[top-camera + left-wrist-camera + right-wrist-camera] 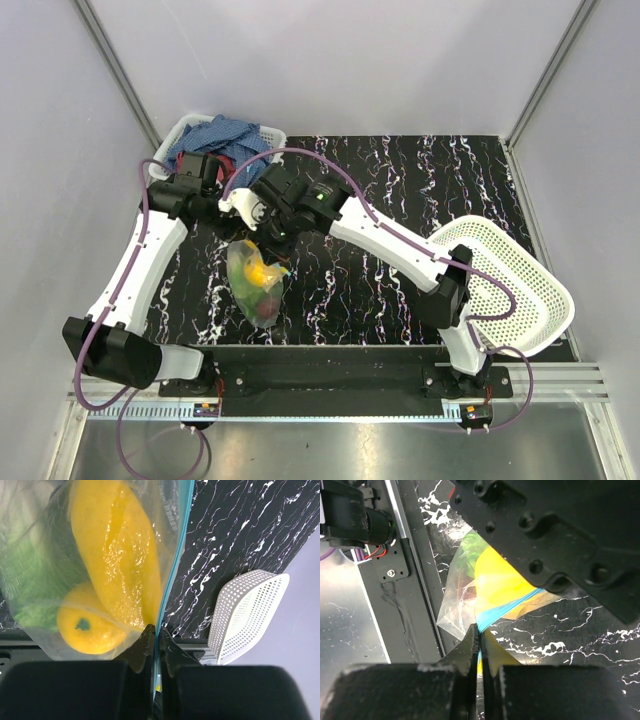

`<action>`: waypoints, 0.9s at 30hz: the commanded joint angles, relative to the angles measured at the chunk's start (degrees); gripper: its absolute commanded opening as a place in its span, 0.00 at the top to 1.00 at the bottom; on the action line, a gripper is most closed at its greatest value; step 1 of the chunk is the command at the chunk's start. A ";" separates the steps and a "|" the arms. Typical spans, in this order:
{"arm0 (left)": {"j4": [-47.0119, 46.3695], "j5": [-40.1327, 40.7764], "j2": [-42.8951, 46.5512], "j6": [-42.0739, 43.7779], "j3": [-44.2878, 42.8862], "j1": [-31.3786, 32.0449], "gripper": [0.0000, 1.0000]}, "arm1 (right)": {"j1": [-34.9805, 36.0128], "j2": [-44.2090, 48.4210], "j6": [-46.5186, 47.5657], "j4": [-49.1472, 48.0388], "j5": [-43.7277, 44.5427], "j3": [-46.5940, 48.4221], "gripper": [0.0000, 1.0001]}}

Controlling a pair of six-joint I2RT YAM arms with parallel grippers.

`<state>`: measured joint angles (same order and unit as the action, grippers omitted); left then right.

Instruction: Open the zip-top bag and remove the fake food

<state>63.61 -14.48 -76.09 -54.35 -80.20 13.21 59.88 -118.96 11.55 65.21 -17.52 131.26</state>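
Black white-veined table [400,190], pale walls [350,60], two white baskets [520,290], one zip-top bag [255,285], two yellow lemons [87,627] inside, left gripper [156,636] and right gripper [479,636] both pinching its teal strip [510,607]

From above I can't see the zip-top bag's [257,283] mouth; the left arm [185,200] and right arm [330,205] cover it. On the left wrist camera the upper lemon [112,555] runs off the top edge (lettuce [35,580] just a green blur). Right wrist: the left arm hides much of the bag.

The right hand [479,634] pinches the zip-top bag [485,587].
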 commanded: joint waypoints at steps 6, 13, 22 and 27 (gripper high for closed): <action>-2.09 -1.60 4.55 0.12 1.72 -2.22 1.00 | 0.68 6.36 -6.79 -4.99 7.94 -6.16 0.49; -2.44 -5.28 8.59 -4.18 3.65 -4.25 1.00 | 0.59 27.33 -21.11 -32.97 5.39 -38.50 0.00; -3.76 -8.63 14.39 -10.60 9.10 -6.27 1.00 | 0.59 42.66 -36.23 -75.00 -0.49 -72.62 0.12; -4.73 -9.42 16.33 -14.29 11.30 -6.44 1.00 | 0.59 42.14 -37.74 -82.51 0.90 -77.90 0.24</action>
<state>62.59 -19.53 -62.04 -64.27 -69.73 7.03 60.07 -77.14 -22.41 -1.63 -16.58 55.64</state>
